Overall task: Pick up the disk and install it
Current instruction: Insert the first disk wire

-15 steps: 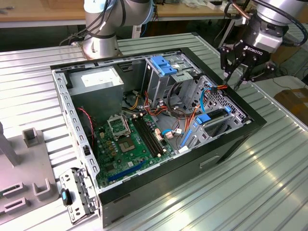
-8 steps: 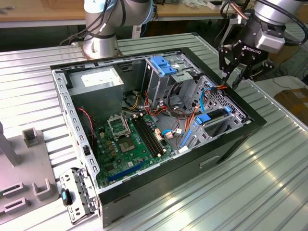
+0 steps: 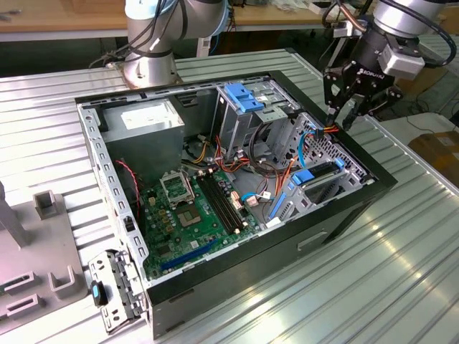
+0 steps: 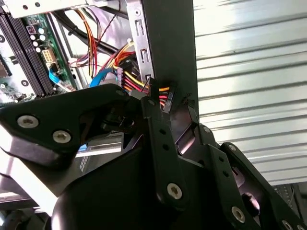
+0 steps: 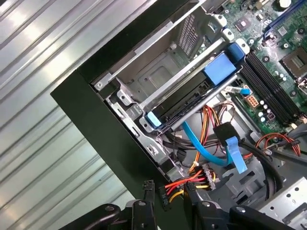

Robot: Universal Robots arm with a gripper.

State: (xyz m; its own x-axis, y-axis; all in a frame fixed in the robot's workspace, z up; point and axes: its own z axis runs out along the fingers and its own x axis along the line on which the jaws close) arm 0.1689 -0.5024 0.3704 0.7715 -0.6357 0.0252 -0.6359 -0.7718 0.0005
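Disk (image 5: 184, 98) sits in the drive bay of the open PC case (image 3: 337, 215), so install looks near done, at the cabling stage. Gripper (image 3: 341, 122) hangs at the case edge, jaws apart around a power plug (image 5: 164, 191); closing there needs clearance from the loose wires (image 5: 192, 182). Ribbed metal table (image 3: 401, 272), wooden benches (image 3: 57, 18) behind.

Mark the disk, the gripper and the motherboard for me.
disk (image 5: 184, 98), first wrist view, middle of its dark body.
gripper (image 3: 341, 116), exterior view, at its tip end.
motherboard (image 3: 181, 233), exterior view, bare green area of the board.
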